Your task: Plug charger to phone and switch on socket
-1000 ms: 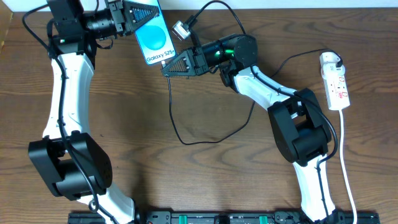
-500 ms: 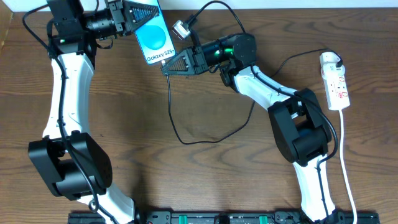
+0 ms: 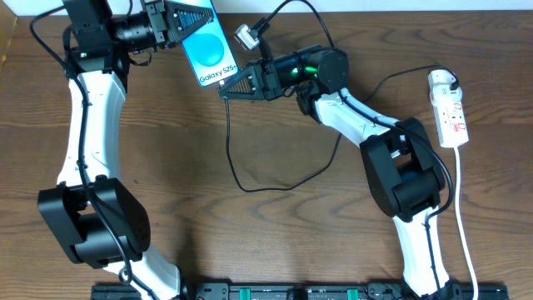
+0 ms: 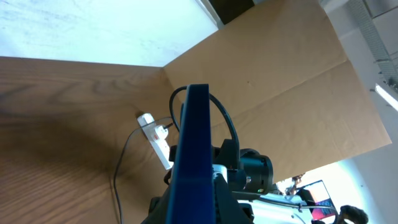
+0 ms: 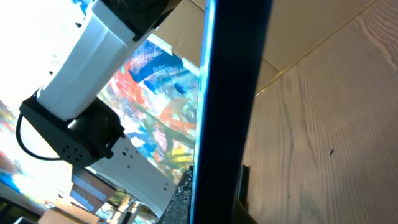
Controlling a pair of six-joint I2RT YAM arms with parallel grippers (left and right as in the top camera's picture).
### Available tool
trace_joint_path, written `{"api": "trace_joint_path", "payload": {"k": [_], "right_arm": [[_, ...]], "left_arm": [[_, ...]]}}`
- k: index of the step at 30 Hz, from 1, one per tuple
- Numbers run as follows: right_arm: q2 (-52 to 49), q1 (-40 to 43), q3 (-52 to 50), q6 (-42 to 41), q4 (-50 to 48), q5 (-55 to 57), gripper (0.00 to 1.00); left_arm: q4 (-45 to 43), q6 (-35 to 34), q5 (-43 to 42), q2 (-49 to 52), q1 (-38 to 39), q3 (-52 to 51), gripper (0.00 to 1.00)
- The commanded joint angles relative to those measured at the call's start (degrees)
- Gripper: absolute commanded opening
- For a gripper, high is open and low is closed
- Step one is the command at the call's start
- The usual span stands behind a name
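Overhead: the left gripper [image 3: 185, 23] clamps the phone [image 3: 210, 52] at the table's [image 3: 275, 242] far edge. The right gripper [image 3: 225, 91], nudged slightly right since before, pinches the charger [image 3: 250, 189] tip just below the phone. The socket [image 3: 450, 108] lies well apart, by the right edge.
Left wrist: the phone [image 4: 189, 155] is edge-on, with the socket [image 4: 155, 134] behind.
Right wrist: the phone's edge [image 5: 227, 93] runs down mid-frame.

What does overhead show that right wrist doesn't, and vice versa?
Overhead only: the socket on the right of the table, the charger with its black cable looping down from the right gripper, and the phone screen with its Galaxy S25+ text, held by the left gripper. Right wrist only: the phone edge-on and close, a dark bar through mid-frame, with a colourful room background behind it. Both: the phone, the white left arm and the wooden table.
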State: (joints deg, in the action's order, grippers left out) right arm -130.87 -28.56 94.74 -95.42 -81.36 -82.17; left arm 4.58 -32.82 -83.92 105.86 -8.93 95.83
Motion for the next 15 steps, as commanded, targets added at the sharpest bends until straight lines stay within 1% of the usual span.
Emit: {"api": "trace_joint_path", "payload": {"k": [1,10,13,14,15], "right_arm": [[0.3,1.9,1.3,2.3,-0.9,9.7,0.01],[0.3,1.9,1.3,2.7,0.0,8.6,0.01],[0.3,2.1,1.3,2.7,0.0,8.7,0.13],[0.3,2.1,1.3,2.7,0.0,8.7,0.18],[0.3,2.1,1.3,2.7,0.0,8.7,0.25]], "left_arm": [[1.1,1.1,-6.1,-1.4,1.0,-0.1,0.08],[1.8,1.1,-6.1,-1.4,1.0,-0.1,0.07],[1.8,1.1,-6.1,-1.4,1.0,-0.1,0.07],[1.8,1.1,-6.1,-1.4,1.0,-0.1,0.08],[1.8,1.1,-6.1,-1.4,1.0,-0.1,0.07]]}}
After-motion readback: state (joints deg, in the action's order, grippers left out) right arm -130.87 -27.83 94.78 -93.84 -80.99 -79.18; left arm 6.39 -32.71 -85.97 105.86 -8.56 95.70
